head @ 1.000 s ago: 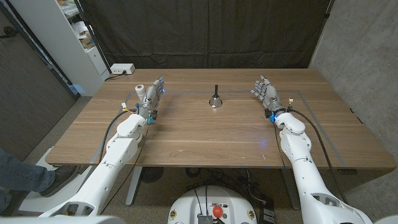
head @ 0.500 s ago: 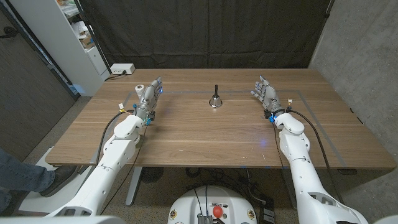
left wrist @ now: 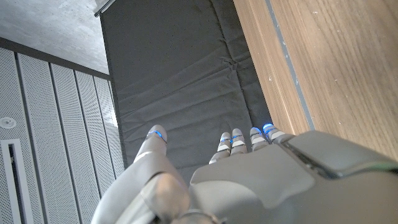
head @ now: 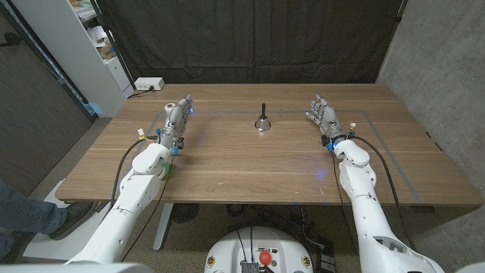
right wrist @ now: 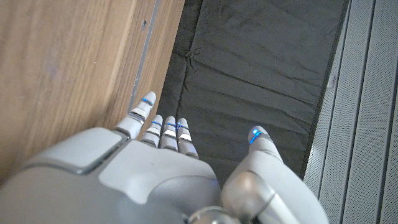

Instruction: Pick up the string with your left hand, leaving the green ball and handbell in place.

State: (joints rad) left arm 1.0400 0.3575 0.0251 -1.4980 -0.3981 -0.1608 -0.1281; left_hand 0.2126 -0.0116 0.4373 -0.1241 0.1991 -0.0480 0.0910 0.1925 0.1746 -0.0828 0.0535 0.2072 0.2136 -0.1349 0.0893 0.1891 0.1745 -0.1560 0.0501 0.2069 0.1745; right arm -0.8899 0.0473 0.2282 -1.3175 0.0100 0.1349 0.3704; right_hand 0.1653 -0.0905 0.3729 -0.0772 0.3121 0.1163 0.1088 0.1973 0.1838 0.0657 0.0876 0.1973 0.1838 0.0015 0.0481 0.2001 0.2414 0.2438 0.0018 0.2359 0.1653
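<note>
Over the last second I have swung my left arm outward, toward the table's left edge. The left hand point(head: 176, 121) has barely travelled: it has only turned a little and sits a touch further left on the brown wooden table point(head: 250, 167). Its fingers are straight and apart, the thumb spread off to one side in the left wrist view, and it holds nothing. The small white spool of string point(head: 170, 107) stands where it stood, just beside the fingertips on their outer side; I cannot tell whether they touch it. With the forearm shifted, a bit of green now peeks out beside my elbow, which I take to be the green ball point(head: 166, 170), mostly hidden under the arm. The small silver handbell with its upright handle point(head: 262, 121) has not moved from mid-table, well apart from both hands. My right hand point(head: 323, 115) waits unchanged, fingers extended and empty. I judge the pick is not yet begun; this looks like lining up on the spool, and I must mind the ball under my elbow.
</note>
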